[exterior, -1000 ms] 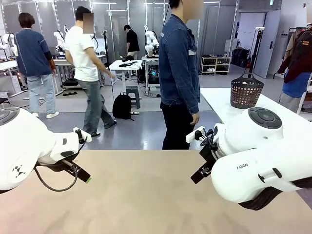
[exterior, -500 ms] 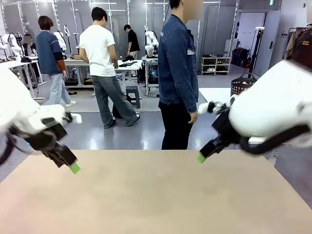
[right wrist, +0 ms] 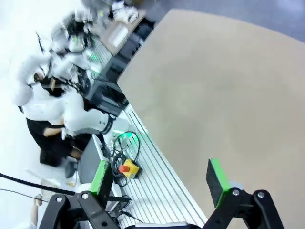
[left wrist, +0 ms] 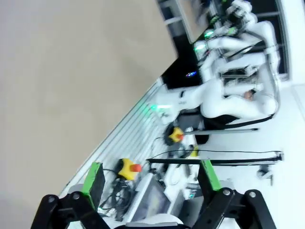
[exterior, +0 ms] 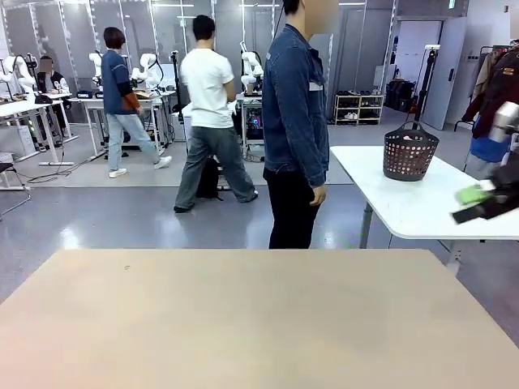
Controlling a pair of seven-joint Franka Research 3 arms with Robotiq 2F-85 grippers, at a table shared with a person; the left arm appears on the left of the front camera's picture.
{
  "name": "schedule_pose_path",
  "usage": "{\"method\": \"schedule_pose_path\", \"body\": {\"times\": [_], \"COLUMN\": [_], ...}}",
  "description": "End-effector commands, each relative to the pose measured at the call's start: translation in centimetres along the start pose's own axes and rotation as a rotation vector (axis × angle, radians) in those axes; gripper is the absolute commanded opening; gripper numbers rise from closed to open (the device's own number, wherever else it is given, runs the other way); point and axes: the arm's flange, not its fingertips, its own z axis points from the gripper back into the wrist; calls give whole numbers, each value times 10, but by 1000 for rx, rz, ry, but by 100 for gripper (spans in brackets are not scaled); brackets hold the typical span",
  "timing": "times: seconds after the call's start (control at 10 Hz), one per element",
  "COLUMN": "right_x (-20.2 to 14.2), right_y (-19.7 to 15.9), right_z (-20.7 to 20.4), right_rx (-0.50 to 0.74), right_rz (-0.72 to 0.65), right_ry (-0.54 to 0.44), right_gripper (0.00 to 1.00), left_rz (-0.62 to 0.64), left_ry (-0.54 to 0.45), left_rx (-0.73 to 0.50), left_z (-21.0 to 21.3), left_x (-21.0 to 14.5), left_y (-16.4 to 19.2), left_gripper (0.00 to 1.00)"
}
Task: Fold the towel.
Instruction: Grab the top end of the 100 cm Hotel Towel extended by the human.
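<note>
The towel is out of view. My right gripper (exterior: 478, 203) is a blurred shape at the far right edge of the front view, off the side of the tan table (exterior: 243, 324). In the right wrist view the right gripper (right wrist: 158, 177) stands open with nothing between its green pads, looking down at the table's near edge. In the left wrist view my left gripper (left wrist: 151, 176) is likewise open and holds nothing, with the table surface (left wrist: 71, 71) at upper left.
A person in a denim jacket (exterior: 296, 121) stands at the table's far side. A dark perforated basket (exterior: 409, 152) sits on a white table (exterior: 405, 207) at back right. Yellow emergency-stop buttons (left wrist: 127, 168) (right wrist: 127, 168) and cables lie by the robot's base.
Both arms have swung up and outward off the table. The left arm has left the front view; the right gripper has moved to the far right edge. People behind have walked right.
</note>
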Motion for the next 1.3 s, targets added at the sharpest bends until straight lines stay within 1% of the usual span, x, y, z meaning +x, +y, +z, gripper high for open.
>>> {"method": "schedule_pose_path", "body": {"times": [0.0, 0.1, 0.2, 0.3, 0.4, 0.7, 0.8, 1.2], "right_x": [-12, -23, -35, -48, -58, -64, -69, -69], "right_y": [-37, -48, -55, -59, -62, -55, -64, -64], "right_z": [34, 56, 71, 83, 91, 99, 100, 100], "right_rx": [28, 16, 43, 44, 42, 6, 22, 22], "right_rz": [-57, -91, -103, -108, -114, -135, -157, -157], "right_ry": [-78, -142, -192, -224, -245, -267, -256, -256], "right_gripper": [100, 100, 100, 100, 100, 100, 100, 100], "left_rz": [56, 71, 84, 60, 70, 38, 84, 84], "left_ry": [-111, -149, -208, -248, -276, -278, -288, -288], "left_rx": [-130, -190, -227, -233, -220, -175, -200, -200], "left_z": [43, 67, 85, 97, 101, 102, 105, 105], "left_x": [-11, -23, -35, -49, -57, -61, -67, -67], "left_y": [33, 49, 61, 65, 65, 50, 67, 67], "left_gripper": [100, 100, 100, 100, 100, 100, 100, 100]}}
